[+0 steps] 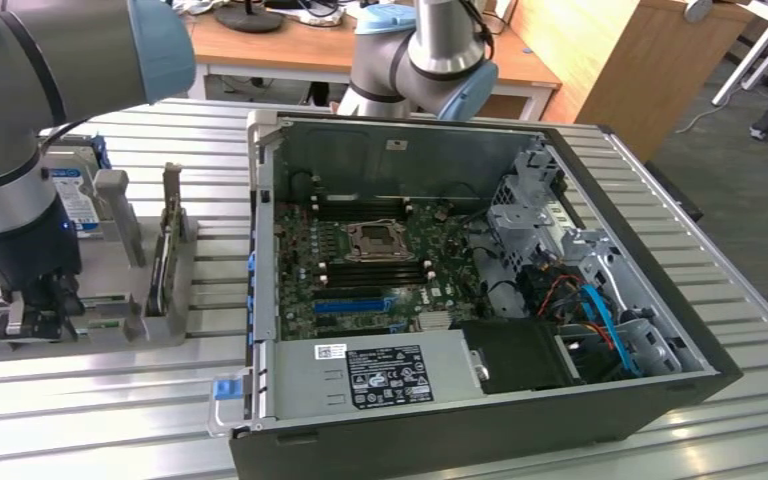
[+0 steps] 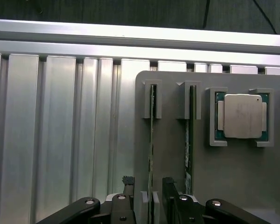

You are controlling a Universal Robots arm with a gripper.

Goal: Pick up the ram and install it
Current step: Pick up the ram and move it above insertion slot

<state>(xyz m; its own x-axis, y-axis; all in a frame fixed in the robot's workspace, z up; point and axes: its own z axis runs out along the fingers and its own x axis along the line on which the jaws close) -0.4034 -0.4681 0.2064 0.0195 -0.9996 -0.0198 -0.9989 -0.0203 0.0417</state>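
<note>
**Gripper (image 2: 148, 189) standing partly open astride the ram (image 2: 151, 126), which is sitting on edge in the holder (image 2: 177, 154) at the exterior view's left.**

The fingers (image 2: 168, 186) are flanking the board's two faces with a gap on each side and are gripping nothing. The ram is appearing light, stiff, thin and fragile, so it is probably best pinched on its flat faces near the upper edge, clear of the contacts. The table (image 1: 91, 420) is carrying the open case (image 1: 491, 445) to the holder's right. The drive (image 1: 77, 195) is standing at the holder's far side. A second stick (image 2: 189, 130) is standing just beside the ram, crowding one finger. The processor (image 2: 242, 115) is lying in its pocket beyond that stick.
</note>
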